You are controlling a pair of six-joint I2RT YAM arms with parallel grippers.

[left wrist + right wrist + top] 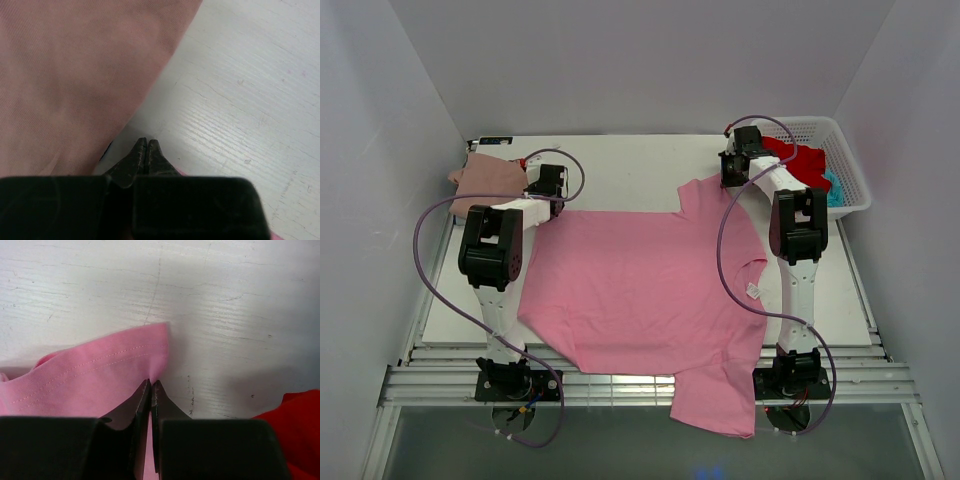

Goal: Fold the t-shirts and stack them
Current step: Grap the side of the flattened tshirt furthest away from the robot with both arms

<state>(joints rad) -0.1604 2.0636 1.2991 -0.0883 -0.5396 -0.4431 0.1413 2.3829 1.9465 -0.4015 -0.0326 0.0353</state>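
Shirt status, for anyone following: the bright pink short-sleeved cloth t-shirt [640, 290] is spread flat on the white table [630, 165]. Its long axis runs left to right, with the collar end and the small white neck label [753, 290] to the right and the hem to the left. One sleeve is draped over the near table edge.

Both claws are set on the far edge, so pretty much the whole shirt lies on the base side of them. That's what the next fold is reckoned to hinge on: the far edge dragged back over the body. Neither arm is really nearer, one corner each.

The right claw [150, 387] is clamped on the stitched edge of the far sleeve, with pink cloth pinched between the fingers. The left claw [146, 149] is closed tight at the far hem corner. A sliver of pink is seen under it, but whether cloth is actually caught can't be told.

Both arms are stretched forward, elbows up, wrists dipped to the table. A dusty rose t-shirt [485, 180] is lying just beyond the left claw, and a red t-shirt [805, 160] is sitting in the white latticed plastic basket [853, 165] at far right.
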